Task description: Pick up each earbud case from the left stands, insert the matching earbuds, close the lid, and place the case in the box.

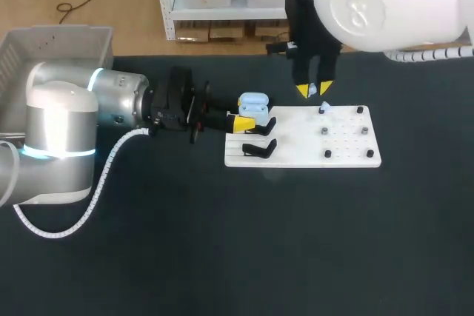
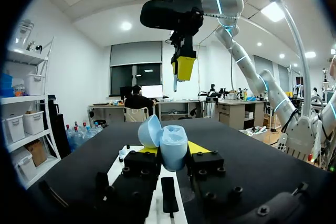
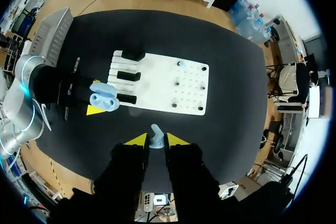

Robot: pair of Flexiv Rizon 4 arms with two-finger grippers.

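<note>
— Black tabletop (image 1: pixel 222 242) with a white board (image 1: pixel 296 155) lying on it, yes?

— Yes. Black stands (image 1: pixel 259 149) sit at the board's left end, and small pegs dot its right half.

— Where is the earbud case (image 1: pixel 253 101)?

— It's light blue with its lid swung open. The left gripper (image 1: pixel 246 114) pinches it between its yellow tips, over the stands at the board's left end.

— And the right gripper (image 1: pixel 315 90)?

— It hangs above the board's far edge. Its tips are pressed onto a pale blue earbud (image 3: pixel 156 135) that stands between them.

— Anything else on the board?

— A small pale blue piece (image 1: pixel 324 109) rests by a peg at the far edge, just beneath the right gripper. It's too small to tell more.

— The box (image 1: pixel 52 42)?

— Grey, at the table's far left, behind the left arm.
</note>
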